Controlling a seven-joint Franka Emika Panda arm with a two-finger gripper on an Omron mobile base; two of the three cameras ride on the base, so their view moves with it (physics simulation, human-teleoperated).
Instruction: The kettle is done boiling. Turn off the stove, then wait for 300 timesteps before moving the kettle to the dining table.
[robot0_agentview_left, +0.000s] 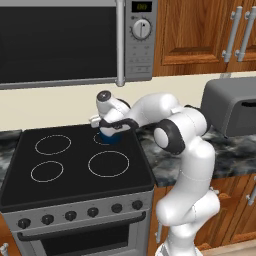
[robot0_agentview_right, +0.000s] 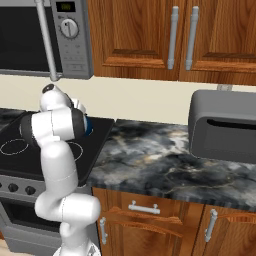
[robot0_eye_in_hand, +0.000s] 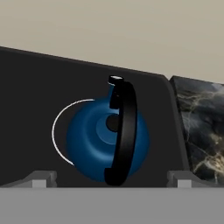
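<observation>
Gripper (robot0_eye_in_hand: 112, 181) spread wide above the kettle (robot0_eye_in_hand: 94, 140) on the stove (robot0_agentview_left: 75, 172)

The kettle (robot0_agentview_right: 88, 125) peeks out behind the arm (robot0_agentview_right: 56, 127) on the stove (robot0_agentview_right: 97, 137).

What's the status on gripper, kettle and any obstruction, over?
Gripper open, above the kettle, fingertips either side. Kettle on back right burner of stove, no burner glowing. Nothing in the way.

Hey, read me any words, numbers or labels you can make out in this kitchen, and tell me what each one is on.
Microwave display: greenish digits, too blurred to read.
Marks around the microwave dial and the buttons below it: too small to read.
Stove and its knobs: no readable labels.
Kettle: no text.
Grey appliance on the counter: no text.
</observation>
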